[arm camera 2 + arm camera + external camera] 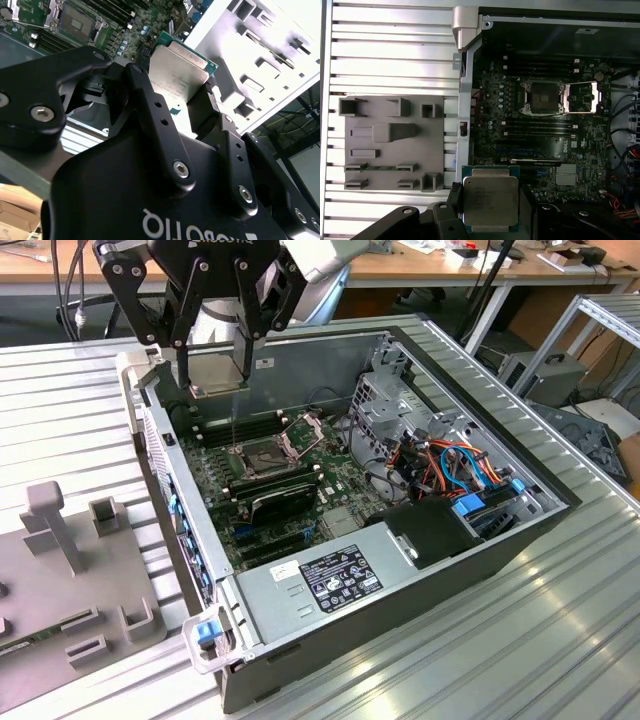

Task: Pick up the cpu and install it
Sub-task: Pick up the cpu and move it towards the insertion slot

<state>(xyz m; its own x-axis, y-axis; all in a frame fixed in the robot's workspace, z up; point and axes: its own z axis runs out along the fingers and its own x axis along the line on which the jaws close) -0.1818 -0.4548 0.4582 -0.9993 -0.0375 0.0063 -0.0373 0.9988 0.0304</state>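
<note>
Gripping the cpu (490,202) by its edges, the jaws hang over the open computer case (330,355).

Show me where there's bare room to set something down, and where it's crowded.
Free: the ribbed table on the exterior view's right of the case, and on its left, beyond the grey fixture. Crowded: inside the case, cables and boards surround the open socket; the pincer holds the cpu above the case.
</note>
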